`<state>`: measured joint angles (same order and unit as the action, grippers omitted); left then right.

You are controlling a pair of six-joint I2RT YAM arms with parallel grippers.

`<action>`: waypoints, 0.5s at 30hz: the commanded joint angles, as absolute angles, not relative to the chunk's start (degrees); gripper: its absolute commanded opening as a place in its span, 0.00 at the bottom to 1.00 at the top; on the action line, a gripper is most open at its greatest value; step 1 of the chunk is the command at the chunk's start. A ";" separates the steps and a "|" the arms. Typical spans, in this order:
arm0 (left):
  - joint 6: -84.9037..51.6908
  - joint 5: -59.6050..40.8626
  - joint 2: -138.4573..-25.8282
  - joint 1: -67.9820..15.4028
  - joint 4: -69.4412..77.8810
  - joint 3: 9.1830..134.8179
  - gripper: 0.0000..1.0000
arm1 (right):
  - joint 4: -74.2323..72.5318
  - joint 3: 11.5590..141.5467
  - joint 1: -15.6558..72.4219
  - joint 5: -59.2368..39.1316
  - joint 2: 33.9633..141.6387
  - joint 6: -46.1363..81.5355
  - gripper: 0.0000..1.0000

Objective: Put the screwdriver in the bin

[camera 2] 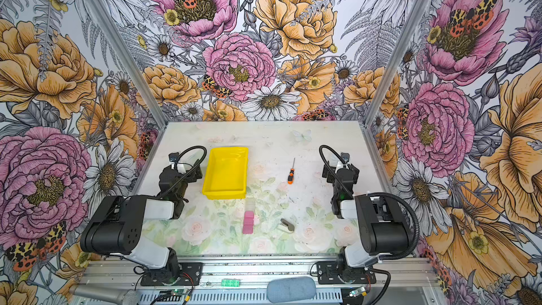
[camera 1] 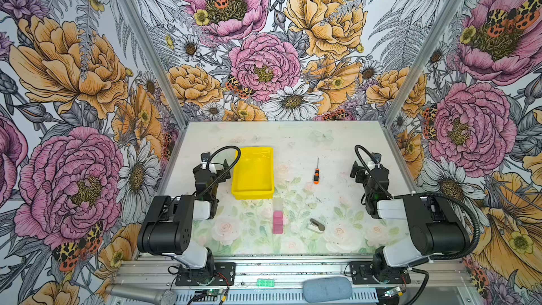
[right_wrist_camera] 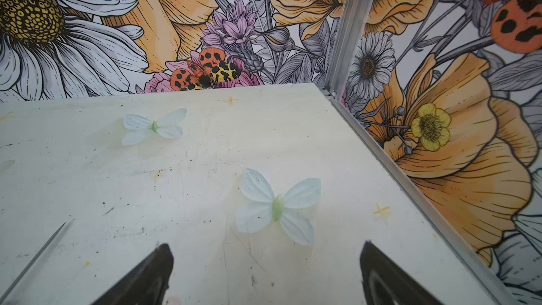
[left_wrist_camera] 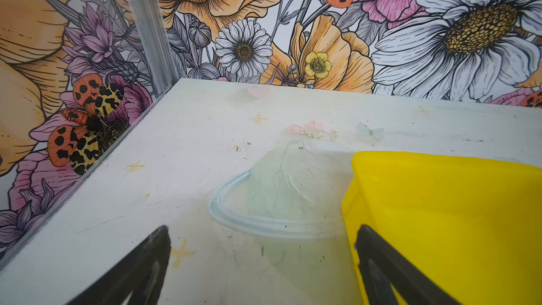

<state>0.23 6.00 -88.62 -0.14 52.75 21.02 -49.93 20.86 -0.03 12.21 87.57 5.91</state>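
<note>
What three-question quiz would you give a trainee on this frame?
1. True or false: the screwdriver already lies inside the bin.
2. What lies closest to the bin's near wall? A pink block; B red ball; C blue mug.
3. Fill in: the right claw is ___ and holds nothing.
Key: 1 false, it lies on the table right of the bin; 2 A; 3 open.

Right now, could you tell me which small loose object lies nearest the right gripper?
The slim orange-and-black-handled screwdriver; the pink plastic block and grey-white stapler-like object lie farther from the right gripper.
</note>
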 commanded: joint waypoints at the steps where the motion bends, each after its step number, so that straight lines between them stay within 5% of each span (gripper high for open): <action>1: 0.97 6.14 -88.77 -0.08 53.26 21.79 0.99 | -50.45 22.10 -0.09 11.84 88.07 5.77 1.00; 15: 0.98 6.08 -88.77 -0.08 53.26 21.75 0.99 | -50.69 21.81 -0.32 11.51 87.89 5.92 0.99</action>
<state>0.23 6.00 -88.62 -0.14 52.75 21.02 -49.93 20.86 -0.08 12.19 87.57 5.91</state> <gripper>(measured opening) 0.986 0.995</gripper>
